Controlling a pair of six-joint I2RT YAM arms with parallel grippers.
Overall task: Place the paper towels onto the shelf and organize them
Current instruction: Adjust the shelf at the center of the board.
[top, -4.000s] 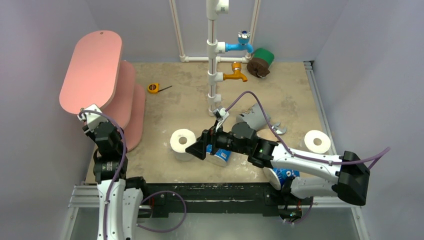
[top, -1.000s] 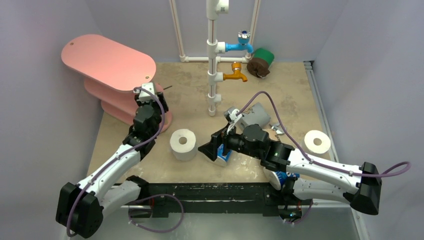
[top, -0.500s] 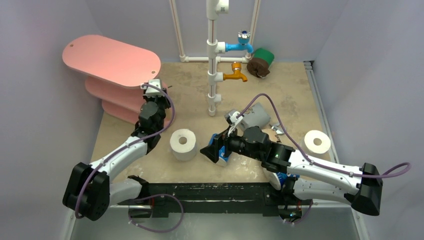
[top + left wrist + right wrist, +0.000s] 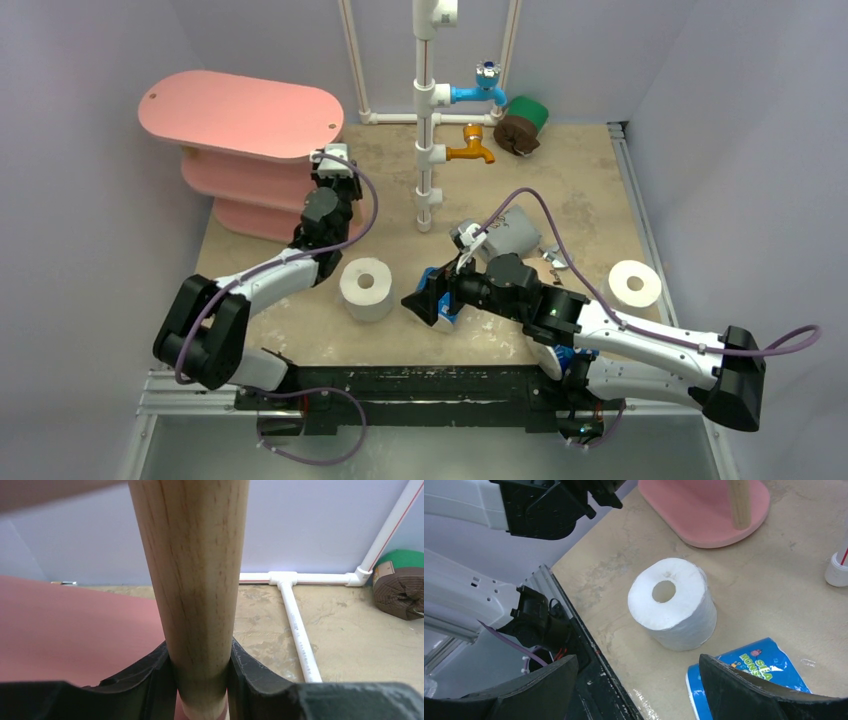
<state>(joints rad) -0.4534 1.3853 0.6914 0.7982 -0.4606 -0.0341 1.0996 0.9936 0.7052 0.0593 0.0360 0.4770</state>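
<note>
The pink shelf (image 4: 240, 112) stands upright at the back left. My left gripper (image 4: 331, 166) is shut on one of its wooden posts (image 4: 195, 575), at the shelf's right end, with both fingers pressed on the post. A bare white roll (image 4: 366, 288) stands near the front middle and also shows in the right wrist view (image 4: 672, 602). My right gripper (image 4: 420, 302) is open and empty, over the table between that roll and a blue printed roll (image 4: 749, 672). Another white roll (image 4: 636, 283), a grey roll (image 4: 510, 232), a green roll (image 4: 527, 112) and a brown roll (image 4: 515, 133) lie further off.
The white pipe frame (image 4: 427, 120) with a blue tap (image 4: 478, 92) and an orange tap (image 4: 470, 148) stands at the back middle. A wrench (image 4: 556, 258) lies by the grey roll. Another blue roll (image 4: 570, 353) sits under the right arm.
My left gripper, holding the post, has swung right and toward the back, turning the shelf so that its boards now run left to right. The right arm has barely moved.
</note>
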